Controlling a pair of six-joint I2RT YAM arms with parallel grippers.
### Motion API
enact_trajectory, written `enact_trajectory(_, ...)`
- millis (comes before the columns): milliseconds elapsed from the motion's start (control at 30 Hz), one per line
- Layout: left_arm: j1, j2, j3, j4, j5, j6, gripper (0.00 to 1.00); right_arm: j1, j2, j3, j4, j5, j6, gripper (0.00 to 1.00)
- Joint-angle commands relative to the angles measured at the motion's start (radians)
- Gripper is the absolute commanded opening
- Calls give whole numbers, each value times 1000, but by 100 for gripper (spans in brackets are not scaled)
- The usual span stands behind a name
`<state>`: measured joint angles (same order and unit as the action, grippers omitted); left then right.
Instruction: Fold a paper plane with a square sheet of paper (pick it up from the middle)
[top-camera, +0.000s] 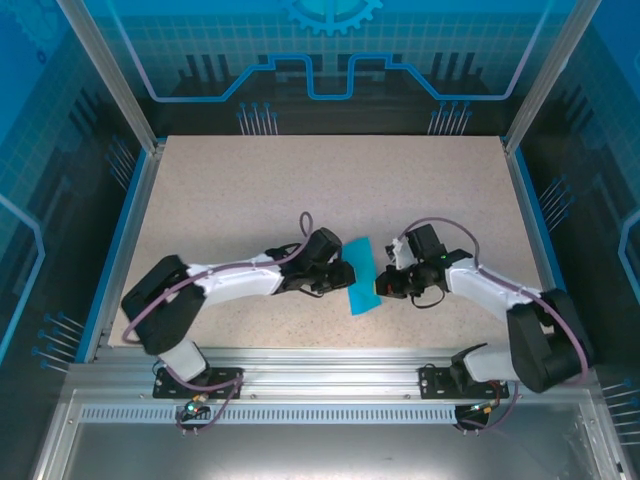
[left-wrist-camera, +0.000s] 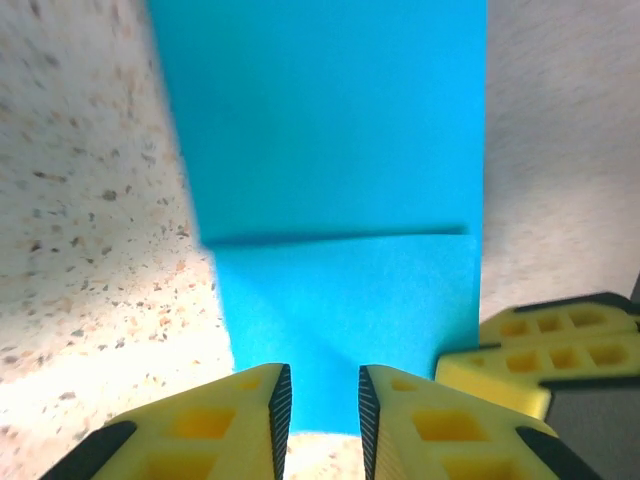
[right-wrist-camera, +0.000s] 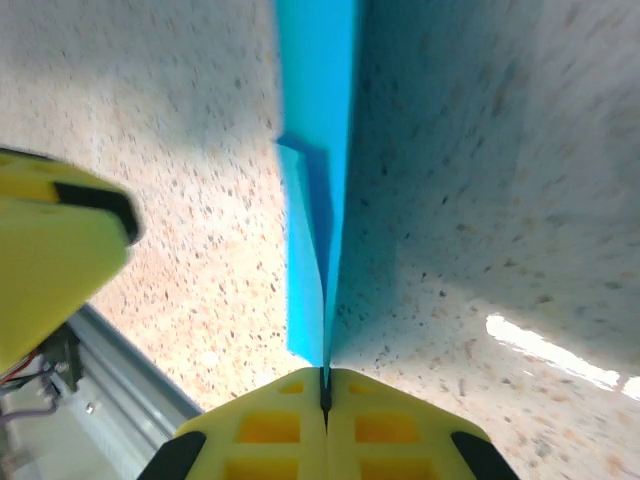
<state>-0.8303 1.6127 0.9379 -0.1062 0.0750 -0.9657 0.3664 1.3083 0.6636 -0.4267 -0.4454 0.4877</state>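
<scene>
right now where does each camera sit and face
top: above and behind, looking down on the table; left arm, right arm, paper between.
left wrist: faces the paper's flat side past the parted left jaws.
right wrist: sees the paper edge-on, pinched in the shut right jaws.
All three share the paper; each wrist view catches the other jaws.

Standing here, I can't read a thing: no words, numbers or brand marks. The nearest thing to a sign is a gear emblem in lighter blue at the top of the back wall panel, with an angular circuit-style line running beneath it. Neither carries any lettering.
</scene>
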Motion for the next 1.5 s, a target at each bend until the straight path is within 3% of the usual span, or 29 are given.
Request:
enact_trajectory(0, 15, -137, -36, -70, -141, 5, 30, 19, -100, 102, -216, 220, -41, 2)
enact_trajectory(133, 43, -274, -83, -168, -268, -12, 32, 124, -149, 258, -438, 597, -45, 4)
enact_trajectory(233, 68, -361, -123, -229, -340, -42, 34, 240, -93, 388, -608, 879, 7, 5)
enact_trajectory(333, 90, -428, -146, -310, -416, -82, 34, 354, 48, 515, -759, 1060, 72, 5)
enact_trajectory(433, 106, -487, -160, -387, -475, -115, 35, 443, 225, 616, -840, 1123, 124, 4)
enact_trajectory(600, 118, -611, -204, -494, -573, -186, 35, 564, 519, 775, -854, 1083, 147, 6)
enact_trajectory(733, 123, -756, -265, -571, -650, -247, 36, 627, 706, 921, -833, 983, 130, 10)
enact_trajectory(867, 125, -877, -302, -623, -691, -267, 36, 671, 820, 1033, -788, 866, 99, 14)
enact_trajectory(967, 125, -928, -304, -657, -710, -261, 39, 678, 849, 1058, -723, 747, 57, 25)
enact_trajectory(1100, 125, -930, -309, -621, -682, -214, 41, 650, 723, 954, -552, 591, 35, 40)
enact_trajectory(1200, 125, -881, -312, -531, -615, -159, 44, 578, 550, 778, -387, 473, 41, 45)
enact_trajectory(1333, 125, -730, -299, -356, -447, -57, 47, 412, 339, 529, -251, 400, 47, 49)
enact_trajectory(1467, 126, -475, -238, -169, -206, 20, 48, 196, 226, 344, -120, 223, 2, 51)
